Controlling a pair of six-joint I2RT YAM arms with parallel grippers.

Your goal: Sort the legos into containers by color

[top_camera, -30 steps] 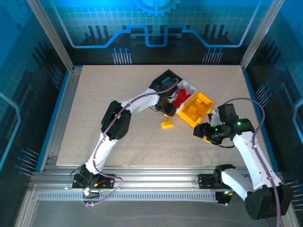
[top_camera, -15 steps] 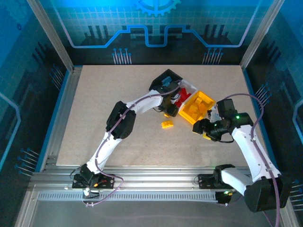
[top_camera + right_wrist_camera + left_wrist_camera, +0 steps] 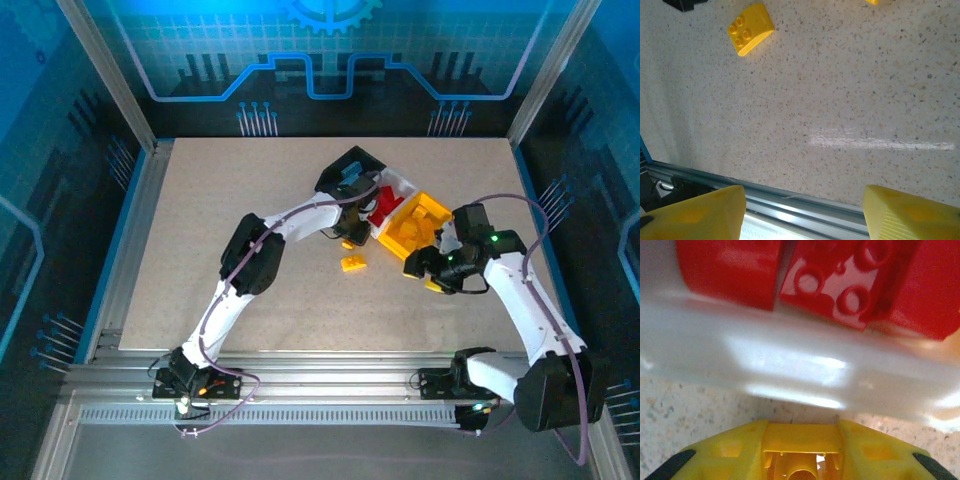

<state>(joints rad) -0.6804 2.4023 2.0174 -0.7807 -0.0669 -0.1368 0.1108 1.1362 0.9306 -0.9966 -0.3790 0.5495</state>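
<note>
Three joined containers sit mid-table: black (image 3: 352, 166), white (image 3: 402, 184) with red legos (image 3: 381, 207), and yellow (image 3: 415, 232) with yellow-orange legos. My left gripper (image 3: 350, 238) is low on the table against the white bin's near wall (image 3: 790, 365), shut on a yellow lego (image 3: 801, 436) whose hollow underside faces the camera. Red legos (image 3: 840, 280) lie just beyond that wall. Another yellow lego (image 3: 352, 263) lies loose on the table. My right gripper (image 3: 422, 274) hovers beside the yellow bin's near corner, open with nothing between its fingers (image 3: 700, 210).
The right wrist view looks down on bare speckled table, the loose yellow lego (image 3: 750, 28) and the metal rail (image 3: 790, 202) at the table's edge. Open table lies left of and in front of the bins.
My left gripper has closed onto the yellow lego by the white bin. The right arm has shifted left and up toward the yellow bin, jaws unchanged.
</note>
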